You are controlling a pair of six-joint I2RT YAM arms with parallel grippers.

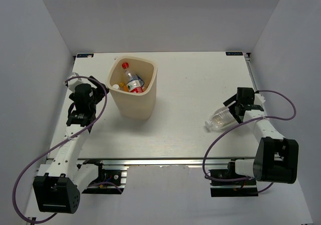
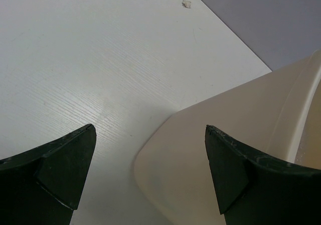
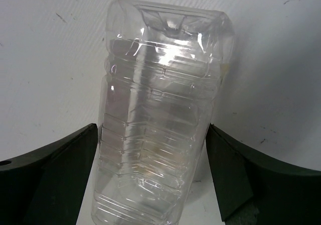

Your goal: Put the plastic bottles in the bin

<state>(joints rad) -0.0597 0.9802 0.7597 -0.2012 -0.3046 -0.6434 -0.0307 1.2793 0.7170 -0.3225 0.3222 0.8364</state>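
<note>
Right claw (image 3: 150, 129) stands wide open low over the worktop (image 1: 185, 94) near its right edge, its 2 fingers flanking 1 clear plastic bottle (image 3: 160, 99) that lies on its side there. A sliver of bare surface shows between the bottle and one finger; on the other side I cannot tell whether they touch. It grips nothing. Left claw (image 2: 150, 129) is just as wide open and empty, hovering over the worktop just beside the cream bin (image 1: 133, 107), which stands upright at the far left. Inside the bin lies a bottle with a red cap and label (image 1: 132, 80), with other bottles too jumbled to count.
</note>
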